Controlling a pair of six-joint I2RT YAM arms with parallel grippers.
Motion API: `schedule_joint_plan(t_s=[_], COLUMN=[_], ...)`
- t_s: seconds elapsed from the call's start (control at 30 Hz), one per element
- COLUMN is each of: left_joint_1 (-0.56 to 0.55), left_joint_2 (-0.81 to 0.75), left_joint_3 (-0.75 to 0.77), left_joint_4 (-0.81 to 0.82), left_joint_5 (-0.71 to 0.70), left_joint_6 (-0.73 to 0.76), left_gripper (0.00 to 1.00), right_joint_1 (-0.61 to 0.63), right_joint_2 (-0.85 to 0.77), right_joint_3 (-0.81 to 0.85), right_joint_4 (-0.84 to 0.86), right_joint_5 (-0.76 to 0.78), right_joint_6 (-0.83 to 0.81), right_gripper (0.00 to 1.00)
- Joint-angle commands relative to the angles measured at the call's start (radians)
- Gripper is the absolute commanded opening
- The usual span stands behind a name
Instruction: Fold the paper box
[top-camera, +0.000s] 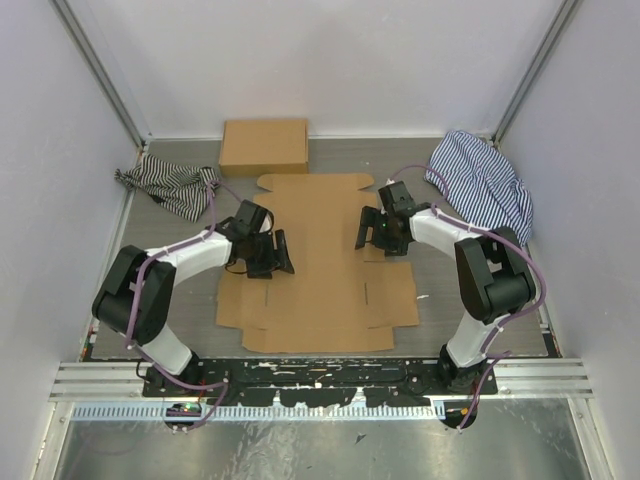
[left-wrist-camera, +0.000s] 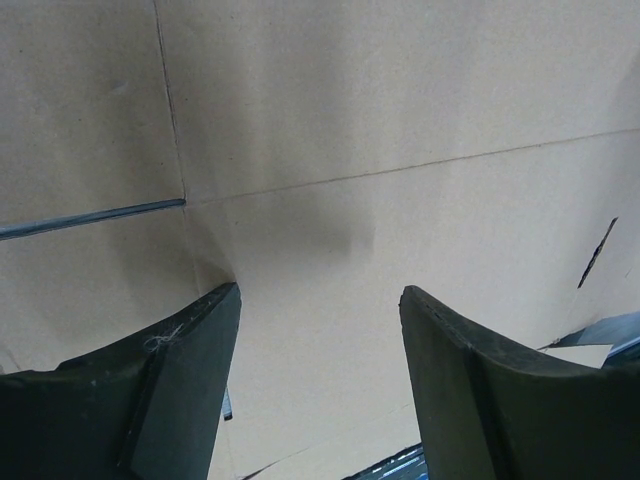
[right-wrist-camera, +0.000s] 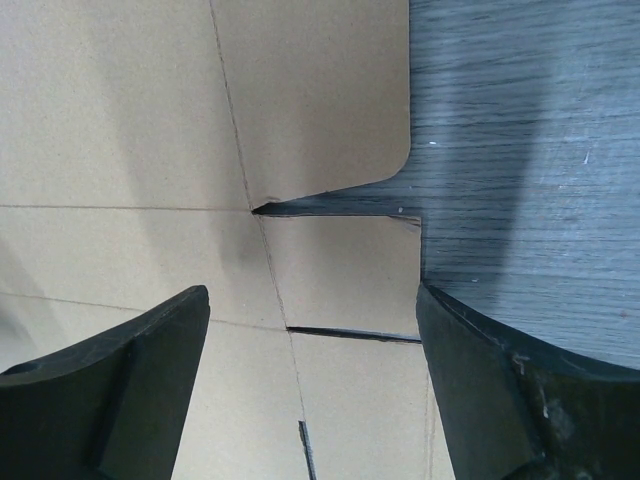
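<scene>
The L arm's base sat at the near L edge, its elbow stuck out to the L, & its white forearm reached in toward the R. So the black two-finger L gripper (top-camera: 270, 255) hung over the L side of the flat brown cardboard paper box (top-camera: 318, 270), tips aimed down at it. The R arm did the mirror thing: base near R, elbow up high on the R, forearm reaching in to the L. The black two-finger R gripper (top-camera: 372, 232) hung over the R side of the sheet, tips down too. The paper box lay spread out flat, not folded, in the middle of the grey wood-look table (top-camera: 360, 158), btw the two arms, w/ flaps out to both sides. In the L wrist view the two dark fingers (left-wrist-camera: 190, 380) stood wide apart w/ nothing btw them. Under them was just bare cardboard w/ crease lines & a thin slit off to the R; can't tell if the tips touched it. In the R wrist view the fingers (right-wrist-camera: 130, 390) were spread wide too, holding nothing. Under them was the sheet's R edge: a flap w/ a round corner, a cut notch, a small tab, then bare table. The cardboard looked plain brown. A closed plain brown cardboard box (top-camera: 264, 146) sat at the far edge, just past the sheet's far end. A black & white striped cloth (top-camera: 170, 188) lay far L, & a blue & white striped cloth (top-camera: 482, 182) lay far R, near the R arm's elbow.
</scene>
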Motion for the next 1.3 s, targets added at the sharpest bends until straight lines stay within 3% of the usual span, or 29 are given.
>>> schedule_joint_plan(t_s=[0.0, 0.37, 0.8, 0.9, 1.03, 1.27], left_joint_1=[-0.007, -0.01, -0.013, -0.016, -0.017, -0.017], left_joint_2=[0.078, 0.103, 0.147, 0.16, 0.168, 0.157], left_joint_3=[-0.016, -0.02, 0.009, 0.01, 0.009, 0.002], left_joint_4=[-0.043, -0.094, -0.161, -0.161, -0.168, -0.178], left_joint_5=[-0.082, -0.117, -0.156, -0.151, -0.151, -0.155], left_joint_6=[0.021, 0.027, 0.029, 0.026, 0.024, 0.028], left_gripper=[0.73, 0.72, 0.71, 0.7, 0.7, 0.7], right_joint_1=[0.013, 0.055, 0.057, 0.055, 0.038, 0.025], right_joint_2=[0.016, -0.076, -0.247, -0.236, -0.167, -0.122], right_joint_3=[0.015, 0.048, 0.044, 0.053, 0.074, 0.021], right_joint_4=[0.011, -0.012, 0.028, -0.001, -0.108, -0.057], right_joint_5=[0.012, -0.006, -0.186, -0.128, 0.081, 0.125], right_joint_6=[0.004, 0.004, 0.035, 0.018, 0.045, 0.046], right_gripper=[0.89, 0.89, 0.89, 0.89, 0.92, 0.99])
